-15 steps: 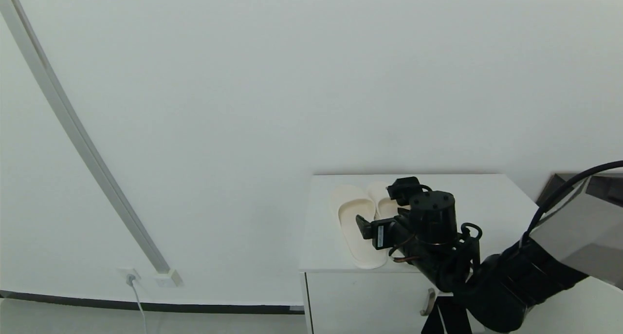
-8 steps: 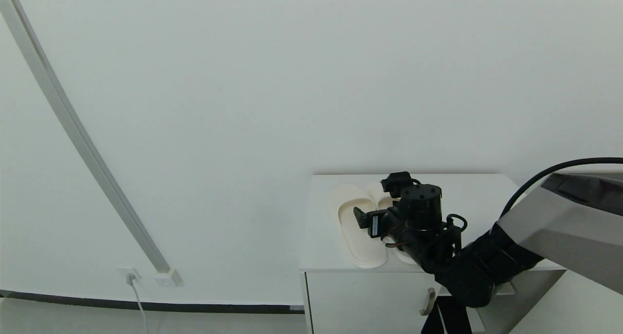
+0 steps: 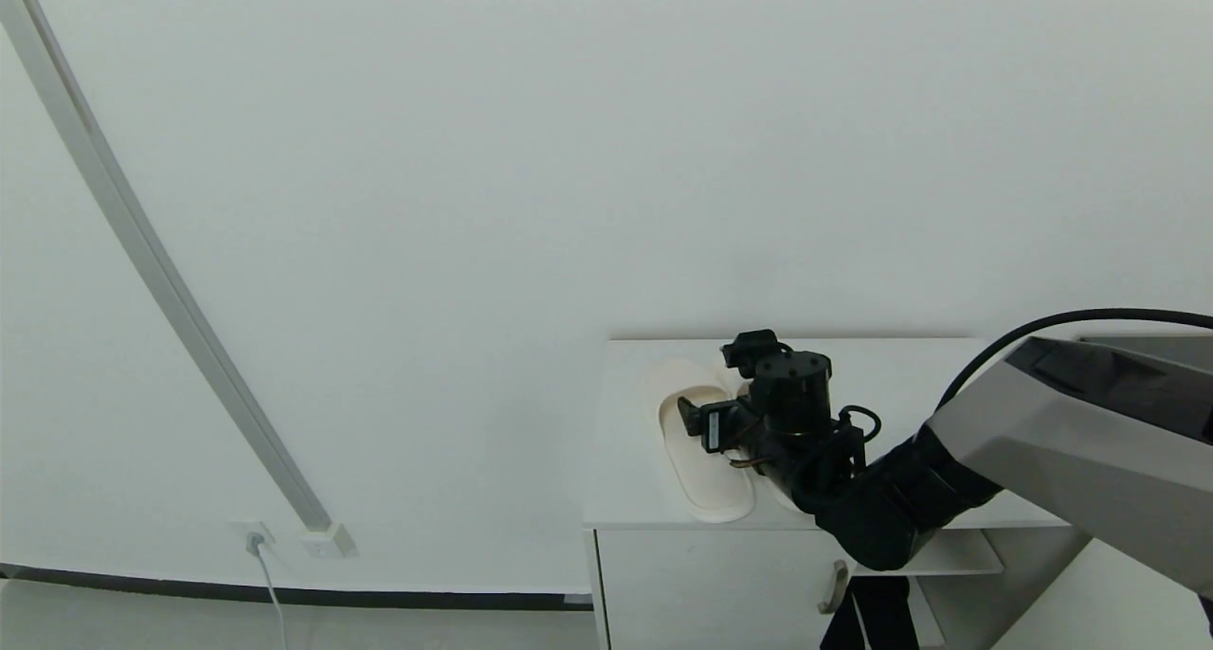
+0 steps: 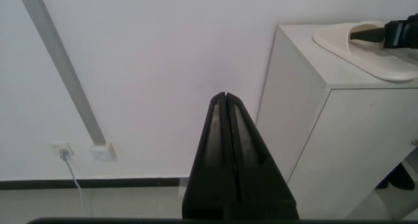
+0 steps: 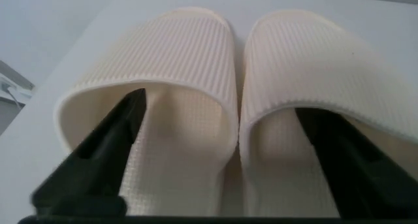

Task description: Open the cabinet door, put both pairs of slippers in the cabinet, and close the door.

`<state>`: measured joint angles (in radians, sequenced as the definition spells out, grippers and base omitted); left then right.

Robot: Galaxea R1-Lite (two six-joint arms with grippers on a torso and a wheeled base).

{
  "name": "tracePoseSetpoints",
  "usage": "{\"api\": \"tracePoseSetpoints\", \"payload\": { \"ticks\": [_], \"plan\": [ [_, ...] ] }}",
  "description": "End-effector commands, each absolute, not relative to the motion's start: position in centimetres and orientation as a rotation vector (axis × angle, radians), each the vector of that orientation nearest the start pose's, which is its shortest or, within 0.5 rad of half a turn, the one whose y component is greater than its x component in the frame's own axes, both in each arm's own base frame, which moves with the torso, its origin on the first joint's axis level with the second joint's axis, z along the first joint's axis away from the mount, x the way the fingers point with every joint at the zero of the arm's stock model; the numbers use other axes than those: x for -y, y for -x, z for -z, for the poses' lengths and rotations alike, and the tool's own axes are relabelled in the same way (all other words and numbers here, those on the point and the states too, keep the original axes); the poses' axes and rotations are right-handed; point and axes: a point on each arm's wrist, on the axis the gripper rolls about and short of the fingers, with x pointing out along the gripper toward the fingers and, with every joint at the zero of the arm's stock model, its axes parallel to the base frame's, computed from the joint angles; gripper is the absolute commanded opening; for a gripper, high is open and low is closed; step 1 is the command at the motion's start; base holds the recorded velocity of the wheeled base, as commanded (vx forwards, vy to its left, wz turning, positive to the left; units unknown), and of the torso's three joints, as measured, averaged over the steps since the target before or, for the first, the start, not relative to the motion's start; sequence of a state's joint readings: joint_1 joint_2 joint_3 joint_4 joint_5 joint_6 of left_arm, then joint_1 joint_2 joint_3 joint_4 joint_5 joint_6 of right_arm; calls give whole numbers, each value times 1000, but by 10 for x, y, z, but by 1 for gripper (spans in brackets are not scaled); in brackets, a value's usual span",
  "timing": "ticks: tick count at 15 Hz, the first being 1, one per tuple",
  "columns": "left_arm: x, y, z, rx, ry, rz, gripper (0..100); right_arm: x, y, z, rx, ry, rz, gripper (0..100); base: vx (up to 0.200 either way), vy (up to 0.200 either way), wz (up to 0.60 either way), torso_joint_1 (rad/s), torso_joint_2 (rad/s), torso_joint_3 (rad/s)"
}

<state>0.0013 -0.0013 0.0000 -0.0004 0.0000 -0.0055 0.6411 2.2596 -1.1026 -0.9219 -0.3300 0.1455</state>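
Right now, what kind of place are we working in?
Probably a home-style entryway or test room: a white cabinet against a bare wall, cream slippers on top, and a wall socket low down.

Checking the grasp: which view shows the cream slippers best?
The right wrist view: the pair of cream ribbed slippers close up, one finger of the open right hand inside each. In the head view the arm hides most of one; the left wrist view catches one slipper's edge.

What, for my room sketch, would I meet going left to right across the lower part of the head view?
Wall socket → trunking foot → slippers → cabinet handle.
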Motion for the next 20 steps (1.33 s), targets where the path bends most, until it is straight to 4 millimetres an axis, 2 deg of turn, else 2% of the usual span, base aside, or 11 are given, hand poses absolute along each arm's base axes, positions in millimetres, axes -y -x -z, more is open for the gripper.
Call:
{"api": "tracePoseSetpoints", "payload": {
  "ticks": [1, 10, 13, 14, 15, 18, 20],
  "plan": [
    [0, 23, -76, 2, 6, -2, 0, -252, -349, -77, -232, -33, -294, 0, 0, 0, 0, 0, 0, 0],
    [0, 23, -75, 0, 6, -2, 0, -250, -347, -79, -230, -36, -302, 0, 0, 0, 0, 0, 0, 0],
    [0, 23, -76, 2, 6, -2, 0, -243, -335, -105, -201, -59, -353, 0, 0, 0, 0, 0, 0, 0],
    [0, 23, -76, 2, 6, -2, 0, -243, -335, -105, -201, -59, -353, 0, 0, 0, 0, 0, 0, 0],
    [0, 23, -75, 0, 6, 0, 0, -230, -314, -125, -198, -72, -447, 0, 0, 0, 0, 0, 0, 0],
    [0, 23, -75, 0, 3, 0, 0, -205, -273, -155, -195, -84, -557, 0, 0, 0, 0, 0, 0, 0],
    [0, 23, -76, 2, -11, 3, 0, -186, -235, -175, -231, -49, -620, 0, 0, 0, 0, 0, 0, 0]
  ]
}}
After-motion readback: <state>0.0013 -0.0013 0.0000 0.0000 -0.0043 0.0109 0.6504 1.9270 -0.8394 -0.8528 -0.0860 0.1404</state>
